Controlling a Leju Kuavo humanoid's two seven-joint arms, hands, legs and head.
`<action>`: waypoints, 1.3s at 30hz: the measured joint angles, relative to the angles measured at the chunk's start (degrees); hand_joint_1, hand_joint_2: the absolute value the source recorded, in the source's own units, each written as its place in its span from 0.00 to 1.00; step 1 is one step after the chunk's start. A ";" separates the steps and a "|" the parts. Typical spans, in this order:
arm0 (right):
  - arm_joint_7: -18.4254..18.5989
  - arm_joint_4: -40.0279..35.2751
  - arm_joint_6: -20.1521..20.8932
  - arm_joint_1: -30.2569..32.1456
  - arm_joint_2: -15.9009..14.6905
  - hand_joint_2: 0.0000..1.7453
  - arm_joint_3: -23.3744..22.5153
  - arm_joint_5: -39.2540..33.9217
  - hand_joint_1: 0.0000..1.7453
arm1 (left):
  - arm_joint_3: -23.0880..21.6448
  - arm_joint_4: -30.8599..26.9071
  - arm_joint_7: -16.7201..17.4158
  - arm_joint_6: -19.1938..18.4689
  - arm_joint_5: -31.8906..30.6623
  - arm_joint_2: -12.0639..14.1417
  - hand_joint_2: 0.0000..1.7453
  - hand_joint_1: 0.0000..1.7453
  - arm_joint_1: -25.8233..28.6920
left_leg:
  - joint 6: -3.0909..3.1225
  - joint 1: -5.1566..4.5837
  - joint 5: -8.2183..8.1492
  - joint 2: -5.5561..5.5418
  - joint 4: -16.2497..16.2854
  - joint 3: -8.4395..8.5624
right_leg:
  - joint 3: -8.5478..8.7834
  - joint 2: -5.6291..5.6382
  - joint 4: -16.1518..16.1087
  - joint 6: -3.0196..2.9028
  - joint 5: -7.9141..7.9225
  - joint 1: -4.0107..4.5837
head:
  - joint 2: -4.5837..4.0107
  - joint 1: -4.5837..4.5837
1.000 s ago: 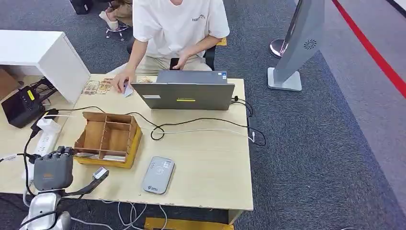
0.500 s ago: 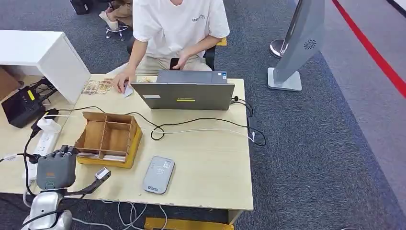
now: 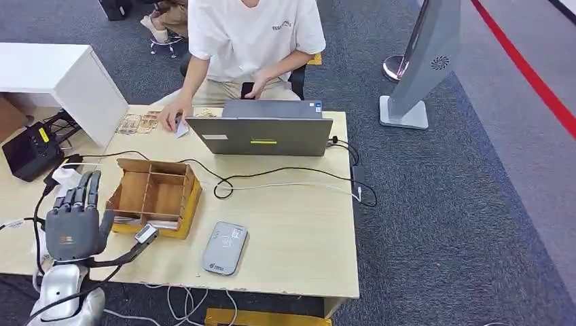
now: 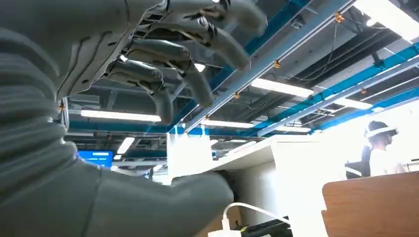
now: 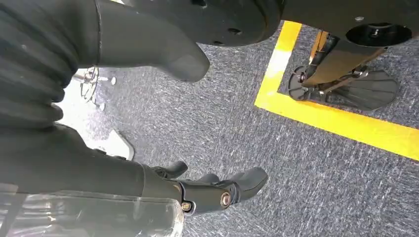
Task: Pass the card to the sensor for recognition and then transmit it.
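The grey card reader point(image 3: 225, 248) lies flat near the table's front edge. Left of it stands a wooden compartment box point(image 3: 155, 195), with pale cards point(image 3: 162, 223) in its front slot. My left hand point(image 3: 71, 221) is raised just left of the box, its fingers point(image 3: 87, 190) stretched up and apart, holding nothing. The left wrist view shows the same hand point(image 4: 148, 98) with a wide gap between thumb and fingers. My right hand point(image 5: 148, 123) hangs over the carpet, fingers point(image 5: 222, 190) apart from the thumb, holding nothing.
A person point(image 3: 248, 41) sits behind the laptop point(image 3: 261, 132), one hand on a small card. Black cables point(image 3: 285, 176) cross the table's middle. A power strip point(image 3: 64, 197) and a black device point(image 3: 30, 151) lie at the left. A white cabinet point(image 3: 61, 75) stands at the back left.
My left hand has risen and shifted slightly towards the box; its fingers, curled down before, now point up and spread.
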 joint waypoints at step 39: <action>0.13 0.00 0.00 -0.03 0.00 1.00 -0.02 0.72 0.00 | -0.74 4.55 2.60 0.00 -0.07 -0.81 1.00 0.00 0.17 | 0.00 0.00 0.00 0.00 0.00 0.00 | -0.01 0.00 0.00 0.00 0.00 0.00 | 0.00 0.00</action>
